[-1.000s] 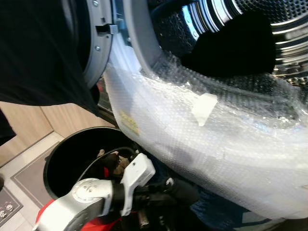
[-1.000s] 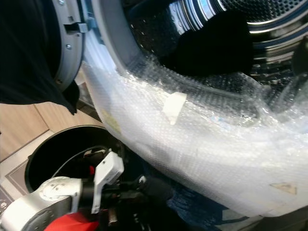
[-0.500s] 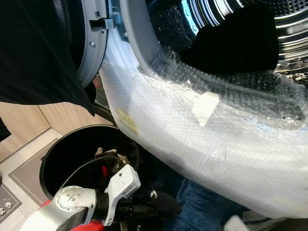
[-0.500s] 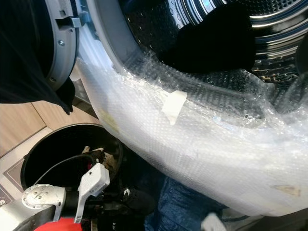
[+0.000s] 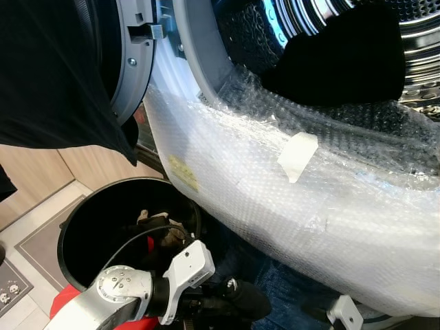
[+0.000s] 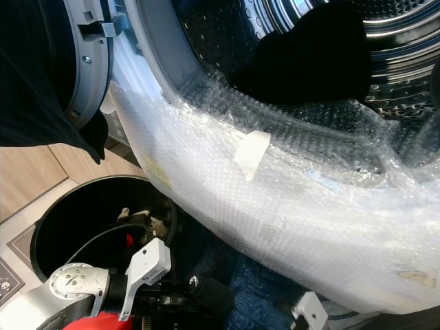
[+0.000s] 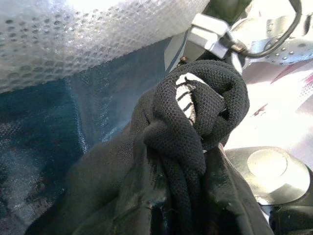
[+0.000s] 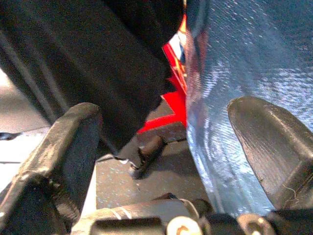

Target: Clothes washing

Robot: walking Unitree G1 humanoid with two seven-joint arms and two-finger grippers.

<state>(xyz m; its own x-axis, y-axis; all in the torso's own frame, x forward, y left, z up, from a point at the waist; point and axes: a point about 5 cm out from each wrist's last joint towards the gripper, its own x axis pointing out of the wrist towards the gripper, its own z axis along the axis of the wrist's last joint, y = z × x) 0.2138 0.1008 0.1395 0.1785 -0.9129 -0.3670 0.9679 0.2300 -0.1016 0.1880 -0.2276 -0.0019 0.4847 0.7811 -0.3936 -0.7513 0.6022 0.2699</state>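
While fabric hides its fingers, left tool [image 7: 188, 161] grips black garment [image 7: 195, 117] | right tool [image 8: 161, 142] spread beside jeans [image 8: 244, 63]

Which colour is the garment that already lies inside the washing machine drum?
Black garment, clearest in the left eye view.

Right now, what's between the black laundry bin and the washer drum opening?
In the left eye view, the bubble wrap taped over the washer's front lies between the black bin and the drum opening.
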